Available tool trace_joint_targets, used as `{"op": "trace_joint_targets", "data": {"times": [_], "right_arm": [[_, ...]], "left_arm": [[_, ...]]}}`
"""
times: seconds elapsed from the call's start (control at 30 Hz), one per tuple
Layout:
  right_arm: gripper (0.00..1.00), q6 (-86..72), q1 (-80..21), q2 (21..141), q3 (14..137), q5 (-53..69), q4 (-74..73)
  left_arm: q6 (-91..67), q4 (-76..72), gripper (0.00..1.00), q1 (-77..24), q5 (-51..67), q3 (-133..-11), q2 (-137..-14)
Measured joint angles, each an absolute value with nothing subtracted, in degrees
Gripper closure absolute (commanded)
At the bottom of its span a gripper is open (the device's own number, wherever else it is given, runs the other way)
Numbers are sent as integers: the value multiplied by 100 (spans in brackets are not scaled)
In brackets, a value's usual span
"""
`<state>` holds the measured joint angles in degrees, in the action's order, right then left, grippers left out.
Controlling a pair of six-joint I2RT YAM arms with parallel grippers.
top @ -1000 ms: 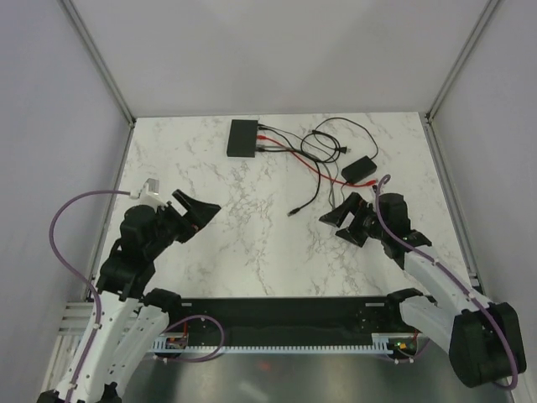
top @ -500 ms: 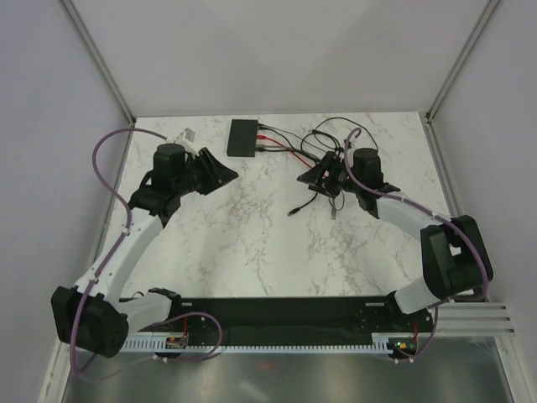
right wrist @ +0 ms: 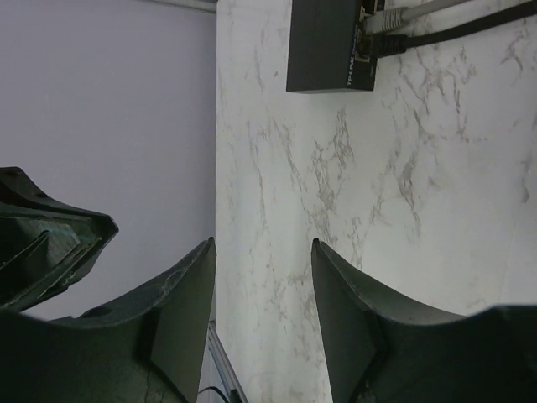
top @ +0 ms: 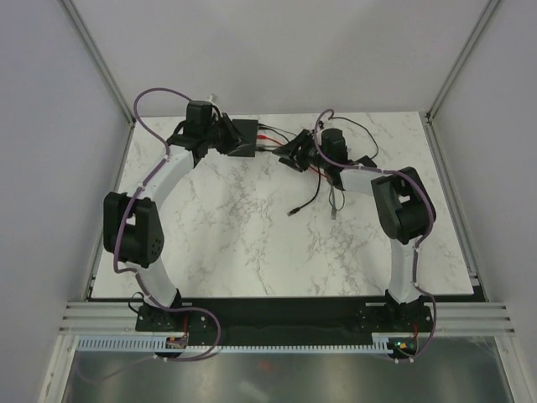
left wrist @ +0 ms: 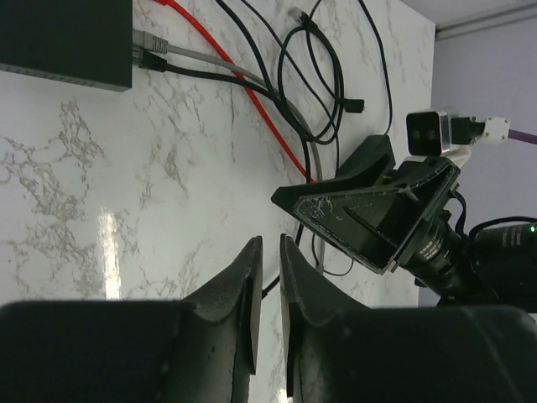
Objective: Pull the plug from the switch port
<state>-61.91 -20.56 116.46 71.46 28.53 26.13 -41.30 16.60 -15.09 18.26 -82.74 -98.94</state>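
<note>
The switch is a flat black box at the back of the marble table, also in the left wrist view and the right wrist view. A grey plug and a black plug sit in the ports on its right edge, with the same plugs seen from the right wrist. My left gripper hovers at the switch's left end; its fingertips stand a narrow gap apart with nothing between. My right gripper hangs open over the cables right of the switch, holding nothing.
A tangle of black, grey and red cables runs right from the switch. Loose cable ends lie toward mid-table. The enclosure walls rise close behind the switch, and the two grippers face each other only a short distance apart.
Both arms have swung from the near half of the table to the back, ending on either side of the switch. Both pairs of jaws have narrowed, the left far more.
</note>
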Motion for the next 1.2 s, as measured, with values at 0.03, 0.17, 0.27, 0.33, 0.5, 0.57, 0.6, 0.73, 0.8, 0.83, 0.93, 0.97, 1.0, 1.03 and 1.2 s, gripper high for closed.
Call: {"op": "trace_joint_targets", "data": {"times": [0.03,0.17,0.27,0.33,0.5,0.57,0.6,0.73,0.8,0.83,0.93,0.97,1.0,1.03,1.2], "right_arm": [[43,-6298,-2106,11775,7262,2788,2709],[44,-6729,-2327,12272,7664,2403,3096],[49,-6938,-2475,12613,7959,2134,3295],[51,-7035,-2569,12798,8147,1940,3321],[59,-7236,-2766,13076,8361,1444,3343],[61,-7299,-2818,13207,8453,1337,3356],[61,-7349,-2840,13284,8493,1280,3374],[61,-7465,-2888,13489,8525,1015,3382],[60,-7509,-2902,13594,8589,895,3365],[60,-7529,-2906,13664,8656,858,3367],[60,-7599,-2910,13863,8879,701,3415],[60,-7640,-2910,13922,8927,659,3437],[60,-7686,-2910,13981,8980,611,3498],[60,-7717,-2912,14035,9019,565,3520],[60,-7804,-2936,14175,9111,325,3496]], "left_arm": [[-4130,1649,80,-1483,1833,-8449,-10095],[-4130,1767,85,-1382,1844,-8936,-10785],[-4130,1979,90,-1352,1820,-9258,-11216],[-4128,2123,91,-1350,1802,-9459,-11428],[-4003,2290,98,-1363,1634,-9859,-11754],[-3929,2327,98,-1363,1525,-9887,-11775],[-3896,2359,98,-1363,1479,-9898,-11784],[-3863,2443,98,-1356,1260,-10057,-11952],[-3859,2456,98,-1352,1216,-10217,-12147],[-3850,2467,98,-1350,1212,-10298,-12243],[-3837,2499,98,-1345,1201,-10527,-12551],[-3826,2506,98,-1345,1201,-10595,-12643],[-3820,2528,98,-1345,1201,-10656,-12720],[-3809,2528,98,-1345,1199,-10726,-12803],[-3804,2545,98,-1326,1197,-11002,-13087]]}}
